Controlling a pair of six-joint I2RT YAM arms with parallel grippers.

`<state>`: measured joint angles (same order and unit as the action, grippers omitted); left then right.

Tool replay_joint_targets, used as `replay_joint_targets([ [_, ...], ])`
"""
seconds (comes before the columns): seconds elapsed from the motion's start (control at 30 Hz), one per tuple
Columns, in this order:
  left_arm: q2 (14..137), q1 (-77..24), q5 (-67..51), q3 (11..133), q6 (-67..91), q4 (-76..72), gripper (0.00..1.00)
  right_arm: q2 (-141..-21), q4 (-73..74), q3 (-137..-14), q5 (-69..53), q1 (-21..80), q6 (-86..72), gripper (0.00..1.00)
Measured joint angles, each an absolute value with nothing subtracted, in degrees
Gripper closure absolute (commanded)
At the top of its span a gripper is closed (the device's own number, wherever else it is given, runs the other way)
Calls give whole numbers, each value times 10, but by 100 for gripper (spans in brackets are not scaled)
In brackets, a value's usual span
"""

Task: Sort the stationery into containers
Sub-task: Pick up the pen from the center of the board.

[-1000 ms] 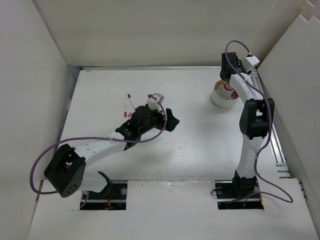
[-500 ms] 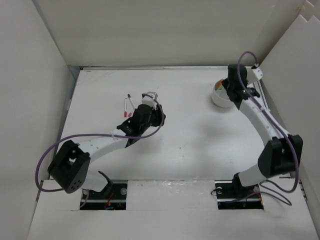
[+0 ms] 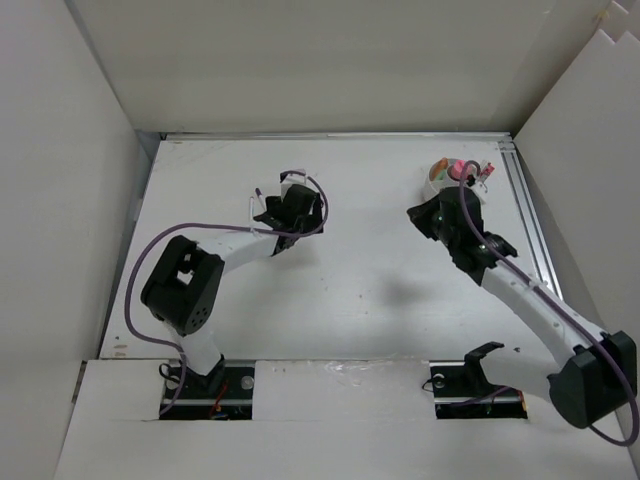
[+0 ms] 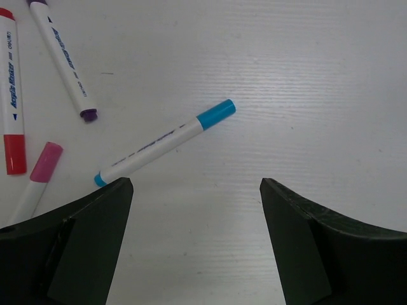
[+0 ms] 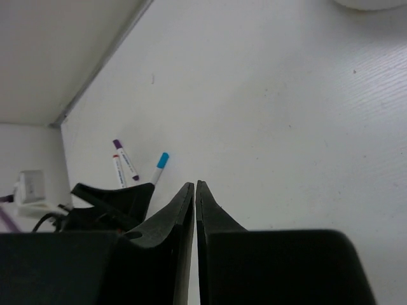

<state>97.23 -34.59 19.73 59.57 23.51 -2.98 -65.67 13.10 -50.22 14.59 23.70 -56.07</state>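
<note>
The left gripper is wide open on the table, with the blue-capped marker just ahead of it. A red marker, a purple marker and a pink marker lie beside it. The right gripper is pinched closed and holds nothing. It is near the white cup — pink bits sit inside.

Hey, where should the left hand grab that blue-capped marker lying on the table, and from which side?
Take the blue-capped marker at the middle of its white barrel, coming straight down from above. It lies flat and diagonal, clear of the pink-capped marker, so turn the open left hand until its fingers close across the thin barrel.
</note>
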Motion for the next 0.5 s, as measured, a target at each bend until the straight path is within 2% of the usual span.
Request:
replay_joint_targets([
  [0.17,1020,-336,211,626,222,-6,20,-578,109,-469,131,237,-561,86],
  [0.5,1048,-287,188,668,193,24,20,-584,98,-448,90,239,-557,86],
])
